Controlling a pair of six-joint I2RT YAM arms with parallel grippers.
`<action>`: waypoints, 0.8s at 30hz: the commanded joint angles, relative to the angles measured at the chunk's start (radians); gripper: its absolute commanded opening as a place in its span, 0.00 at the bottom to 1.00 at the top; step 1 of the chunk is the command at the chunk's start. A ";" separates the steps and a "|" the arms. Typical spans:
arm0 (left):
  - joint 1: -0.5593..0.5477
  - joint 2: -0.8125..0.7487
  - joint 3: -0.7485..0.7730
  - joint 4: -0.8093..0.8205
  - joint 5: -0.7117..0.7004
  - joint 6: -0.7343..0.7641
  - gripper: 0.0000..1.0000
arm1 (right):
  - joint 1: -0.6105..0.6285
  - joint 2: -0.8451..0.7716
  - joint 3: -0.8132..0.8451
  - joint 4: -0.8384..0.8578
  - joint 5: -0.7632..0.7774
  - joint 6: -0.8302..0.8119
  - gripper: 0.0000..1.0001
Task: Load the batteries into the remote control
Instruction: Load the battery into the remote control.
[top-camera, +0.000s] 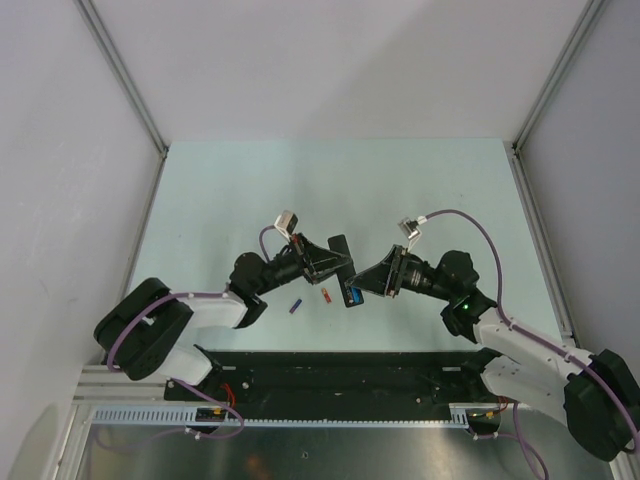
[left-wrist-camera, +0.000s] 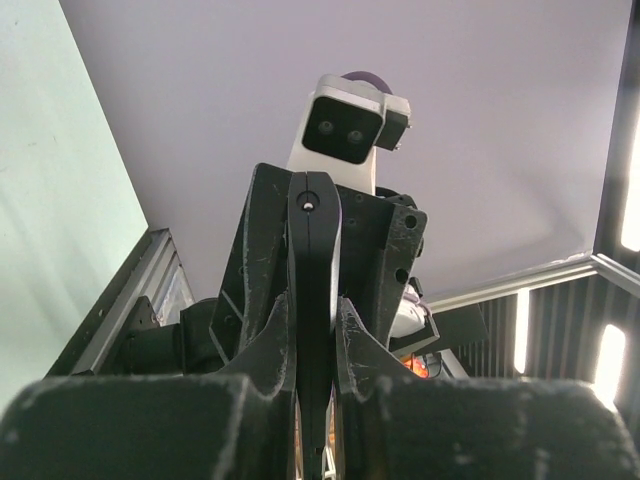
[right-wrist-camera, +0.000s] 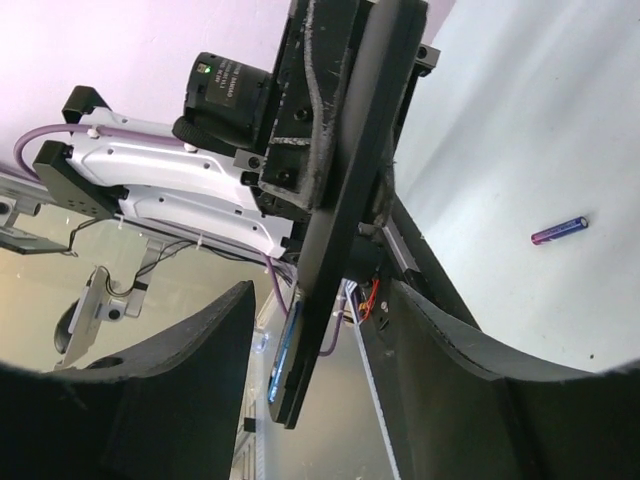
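The slim black rectangular remote control (left-wrist-camera: 314, 270) is pinched edge-on by the left claw (left-wrist-camera: 313, 325), with a bright blue battery (right-wrist-camera: 284, 352) apparently seated near one end. That end is flanked by the spread, empty right claw (right-wrist-camera: 320, 300), while a purple-blue battery (right-wrist-camera: 558, 231) and a red-orange battery (top-camera: 325, 294) are seen lying on the pale green table (top-camera: 220, 200) just beside the left claw. Were the seated battery pressed off-axis, the remote control could be twisted in the pinch and the battery ejected.

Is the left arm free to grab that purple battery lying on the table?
Probably not now: the left gripper is shut on the remote control, though the purple battery lies uncovered nearby.
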 joint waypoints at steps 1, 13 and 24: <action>-0.004 0.008 -0.003 0.288 0.024 -0.013 0.00 | -0.004 -0.032 0.054 -0.014 0.008 -0.025 0.61; -0.003 -0.003 -0.003 0.288 0.027 -0.010 0.00 | -0.004 -0.051 0.059 -0.161 -0.035 -0.086 0.49; -0.003 -0.013 -0.015 0.288 0.027 0.002 0.00 | -0.003 -0.022 0.059 -0.161 -0.030 -0.065 0.34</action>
